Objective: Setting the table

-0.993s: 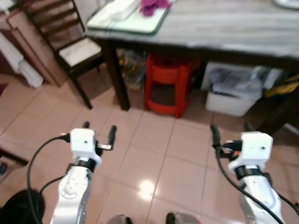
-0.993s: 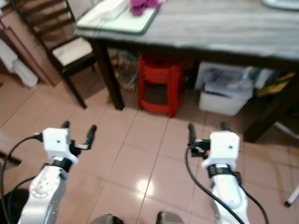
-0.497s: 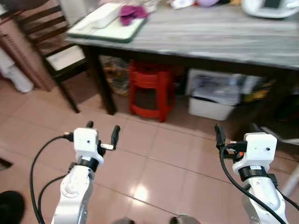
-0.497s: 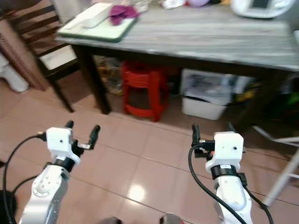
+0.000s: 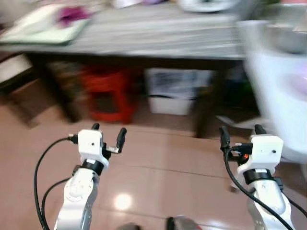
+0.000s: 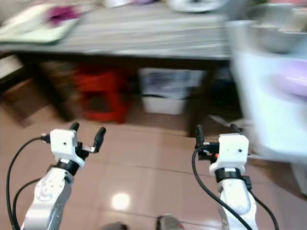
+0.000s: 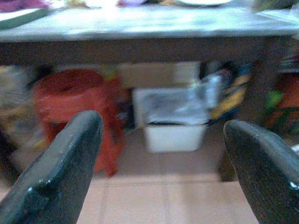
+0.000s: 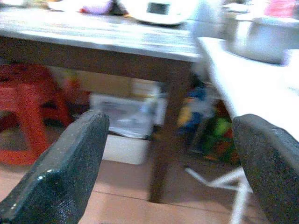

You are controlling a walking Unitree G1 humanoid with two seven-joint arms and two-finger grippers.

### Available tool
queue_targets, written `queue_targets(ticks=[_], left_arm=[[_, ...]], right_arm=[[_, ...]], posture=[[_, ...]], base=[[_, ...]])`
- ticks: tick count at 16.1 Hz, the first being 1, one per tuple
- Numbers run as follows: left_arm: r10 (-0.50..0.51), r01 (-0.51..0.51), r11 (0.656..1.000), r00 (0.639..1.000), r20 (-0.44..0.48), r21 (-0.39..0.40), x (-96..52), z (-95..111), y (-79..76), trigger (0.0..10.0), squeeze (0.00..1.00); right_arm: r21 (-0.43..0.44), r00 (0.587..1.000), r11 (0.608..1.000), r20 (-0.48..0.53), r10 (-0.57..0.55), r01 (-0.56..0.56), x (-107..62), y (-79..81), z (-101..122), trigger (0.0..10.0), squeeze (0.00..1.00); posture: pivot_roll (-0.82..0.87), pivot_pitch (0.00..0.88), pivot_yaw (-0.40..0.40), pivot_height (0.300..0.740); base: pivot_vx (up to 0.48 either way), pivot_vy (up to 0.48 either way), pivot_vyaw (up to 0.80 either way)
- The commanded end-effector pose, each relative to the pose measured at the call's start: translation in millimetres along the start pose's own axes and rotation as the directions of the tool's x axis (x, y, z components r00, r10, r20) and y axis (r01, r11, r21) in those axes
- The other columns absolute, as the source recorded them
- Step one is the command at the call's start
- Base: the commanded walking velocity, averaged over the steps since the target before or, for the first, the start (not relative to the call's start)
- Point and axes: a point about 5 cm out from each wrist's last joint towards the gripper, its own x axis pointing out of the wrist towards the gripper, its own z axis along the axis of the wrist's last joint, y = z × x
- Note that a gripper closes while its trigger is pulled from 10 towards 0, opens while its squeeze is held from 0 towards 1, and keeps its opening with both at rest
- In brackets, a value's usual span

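Note:
A grey wood-grain table stands ahead of me, blurred by camera motion. On its far left lies a pale green tray with a purple thing on it. A white appliance sits at the table's back. My left gripper is held up over the tiled floor, open and holding nothing. My right gripper is also raised, open and holding nothing, nearer a white surface on the right that bears a metal pot.
Under the table stand a red plastic stool and a white bin with plastic in it. A dark table leg rises beside the white surface. Pink floor tiles lie open before me.
The whole picture has shifted left, so the camera has turned to the right. The chair has partly left the view and the white surface with the pot has come in. Both grippers remain open.

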Motion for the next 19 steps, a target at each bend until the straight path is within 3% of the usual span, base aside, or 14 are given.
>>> queue_targets(ticks=[1, 16, 19], left_arm=[[0.029, -0.029, 1.000, 0.999, -0.018, 0.008, -4.8, -2.4, 9.8, 10.0, 0.00], [0.026, -0.026, 1.000, 1.000, -0.015, 0.010, -2.3, -0.5, 7.5, 10.0, 0.00], [0.039, -0.039, 0.999, 0.999, -0.019, -0.002, -3.3, -1.9, 8.0, 10.0, 0.00]], right_arm=[[0.013, 1.000, 1.000, -0.008, 0.008, -0.008, -2.1, 4.8, -0.8, 10.0, 0.00], [0.017, 1.000, 1.000, 0.012, 0.021, -0.021, 2.7, 7.5, 0.7, 10.0, 0.00], [0.007, 1.000, 1.000, -0.002, 0.009, -0.008, 4.0, 6.0, -0.5, 10.0, 0.00]], posture=[[-0.12, 0.177, 0.084, 0.740], [-0.11, 0.172, 0.090, 0.740], [-0.11, 0.175, 0.091, 0.740]], base=[[0.000, -0.439, -0.63], [0.000, -0.441, 0.00], [0.000, -0.120, 0.00]])
